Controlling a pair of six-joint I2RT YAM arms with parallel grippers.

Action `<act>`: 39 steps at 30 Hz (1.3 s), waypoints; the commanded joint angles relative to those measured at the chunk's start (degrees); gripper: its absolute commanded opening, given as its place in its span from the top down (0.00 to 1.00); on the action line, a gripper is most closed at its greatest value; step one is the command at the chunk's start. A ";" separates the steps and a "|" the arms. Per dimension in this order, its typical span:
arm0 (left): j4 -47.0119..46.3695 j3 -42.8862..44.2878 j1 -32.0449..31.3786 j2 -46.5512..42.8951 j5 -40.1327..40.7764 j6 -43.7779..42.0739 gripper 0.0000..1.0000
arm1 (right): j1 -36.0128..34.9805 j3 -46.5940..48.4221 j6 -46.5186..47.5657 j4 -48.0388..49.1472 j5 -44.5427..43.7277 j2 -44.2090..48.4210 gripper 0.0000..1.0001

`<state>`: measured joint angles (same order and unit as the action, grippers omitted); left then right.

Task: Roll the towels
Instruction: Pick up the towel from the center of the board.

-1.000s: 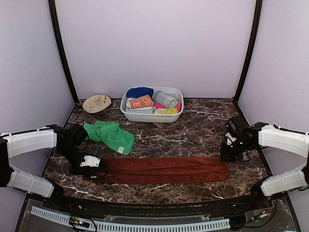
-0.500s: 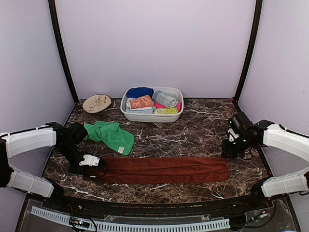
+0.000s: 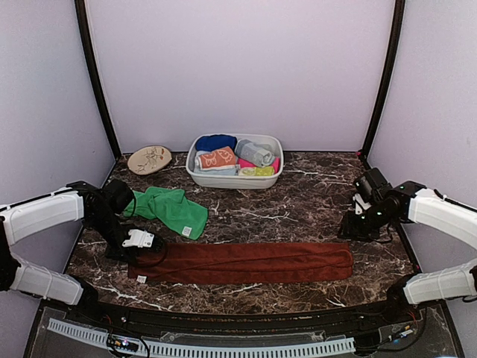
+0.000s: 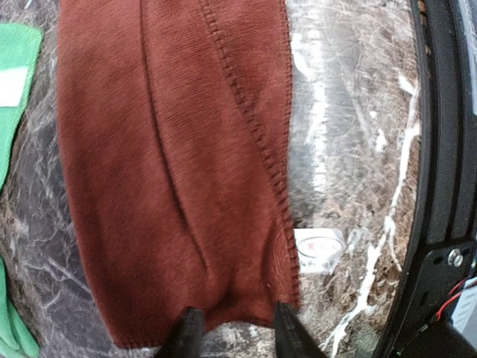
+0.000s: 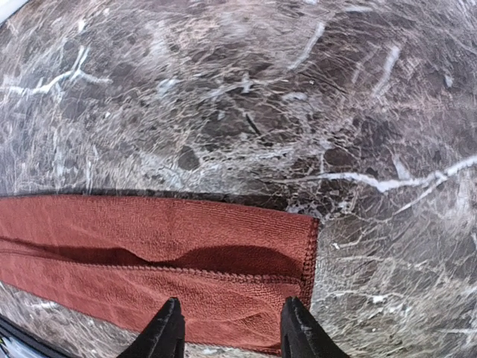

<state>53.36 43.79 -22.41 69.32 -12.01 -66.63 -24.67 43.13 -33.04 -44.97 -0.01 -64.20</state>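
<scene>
**A:** State of the left claw (image 4: 237,337)?

**B:** Released. Its two dark fingertips stand apart at the bottom edge of the left wrist view. They straddle the short end of the rust-brown towel (image 4: 171,164) without pinching it. A white label (image 4: 319,250) lies on the table (image 4: 343,112) just beside that end.

**A:** And the right claw (image 5: 231,335)?

**B:** Also released. Its fingertips are apart at the bottom of its own view, over the towel's opposite short end.

**A:** Location of the towels?

**B:** In the top view, the rust-brown towel lies flat as one long strip across the lower centre. The green towel (image 3: 170,209) lies crumpled to its upper left, near the left arm. The orange towel (image 3: 217,158) sits rolled in the white basin (image 3: 200,176) at upper centre, among other rolled cloths.
</scene>
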 commanded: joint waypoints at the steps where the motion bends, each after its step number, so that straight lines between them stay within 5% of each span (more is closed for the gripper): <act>1: 3.74 -1.07 -0.89 0.81 -5.70 0.86 0.58 | 0.40 -1.50 -0.65 1.99 -0.76 -0.69 0.48; 8: 2.85 -2.69 -5.11 1.04 -6.67 0.92 0.54 | 0.41 -2.13 -0.74 2.55 -0.63 -1.27 0.46; 17: -2.31 -6.95 -6.25 -0.21 4.68 -0.44 0.60 | 0.42 -2.61 -0.63 2.34 -0.82 -0.82 0.41; 21: -2.79 -8.41 -6.30 -1.66 9.01 -1.47 0.69 | 0.41 -2.64 -0.45 2.70 -0.32 -1.83 0.41; 28: -6.26 -7.98 -6.24 -0.50 9.05 0.02 0.99 | 0.54 -3.34 -1.00 5.76 1.18 -4.20 0.44; 39: -2.14 -4.06 -5.53 -0.09 6.23 1.24 1.00 | 0.45 -5.43 -1.93 7.55 -0.33 -7.69 0.48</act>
<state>47.75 37.30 -28.49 69.54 -4.03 -66.11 -24.47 38.65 -33.85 -39.38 0.51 -71.05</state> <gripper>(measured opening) 0.009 0.529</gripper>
